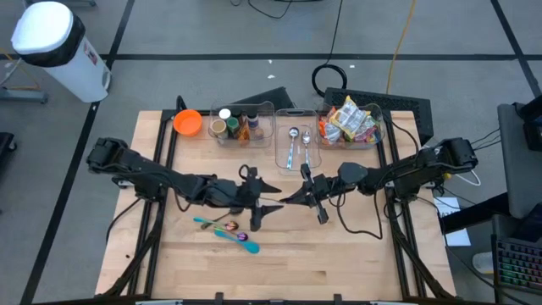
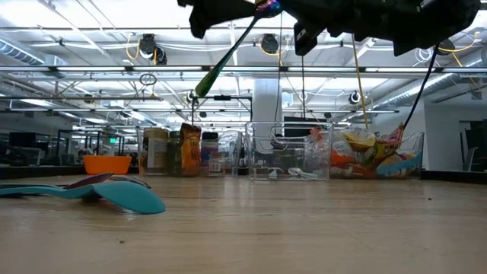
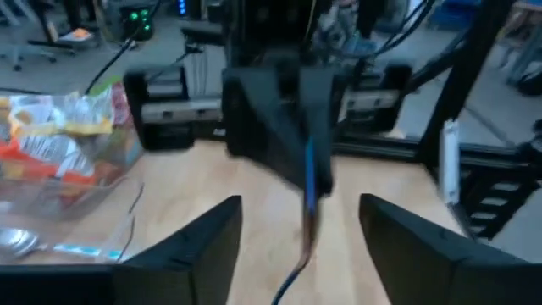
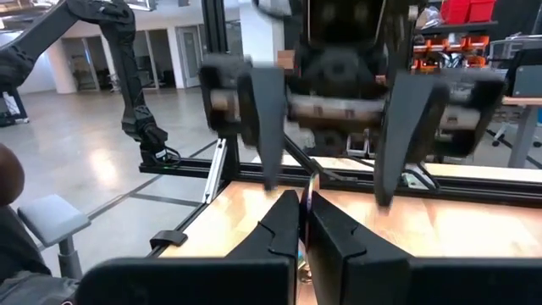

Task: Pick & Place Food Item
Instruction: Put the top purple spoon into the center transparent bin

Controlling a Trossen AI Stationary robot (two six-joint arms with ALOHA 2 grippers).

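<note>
Teal spoon (image 2: 114, 194) lies on bare table (image 2: 304, 228); right gripper (image 4: 305, 222) jaws pinch a thin utensil (image 2: 228, 55); left gripper (image 3: 301, 229) jaws wide.

Two arms reach over the desk (image 1: 356, 263), each ending in one hand: the left hand (image 1: 273, 197) and the right hand (image 1: 296, 195) meet near the middle. Three clear bins line the far edge: one with jars (image 1: 230, 124) (several, too crowded to count exactly), one with two metal spoons (image 1: 298, 140), one with snack packets (image 1: 350, 120) heaped together. One orange bowl (image 1: 187, 122) sits beside them. Two teal utensils (image 1: 227, 230) lie on the desk. One thin green utensil (image 2: 228, 53) hangs between the hands.
</note>
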